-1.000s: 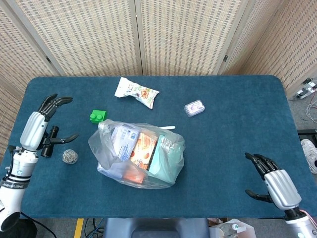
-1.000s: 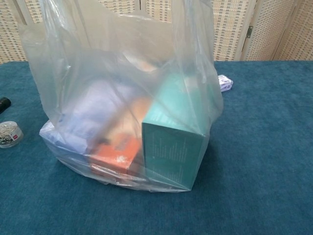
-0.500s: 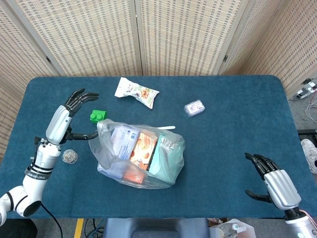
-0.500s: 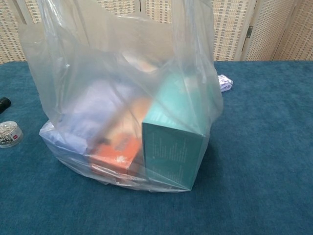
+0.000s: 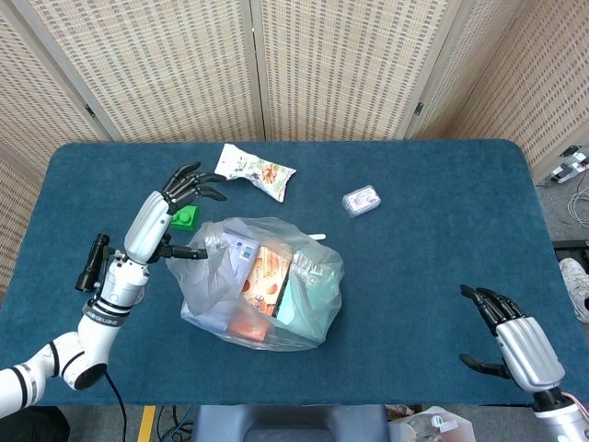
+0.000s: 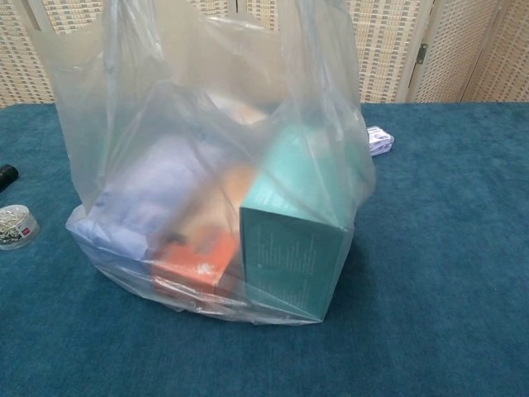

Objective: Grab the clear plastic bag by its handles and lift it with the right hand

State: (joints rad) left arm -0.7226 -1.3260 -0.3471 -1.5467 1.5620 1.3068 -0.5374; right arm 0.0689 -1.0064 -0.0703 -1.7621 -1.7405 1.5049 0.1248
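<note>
The right hand [image 5: 515, 339] has its fingers spread and holds nothing, raised above the right side of the table, well apart from the clear plastic bag [image 5: 262, 281]. The left hand [image 5: 158, 221] has fingers spread too, its thumb touching the bag's left side. The bag sits mid-table [image 5: 442, 239], full of boxes.

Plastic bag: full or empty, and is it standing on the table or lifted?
Full and on the table. The plastic bag holds a teal box and an orange packet, and its bottom rests on the blue table.
</note>
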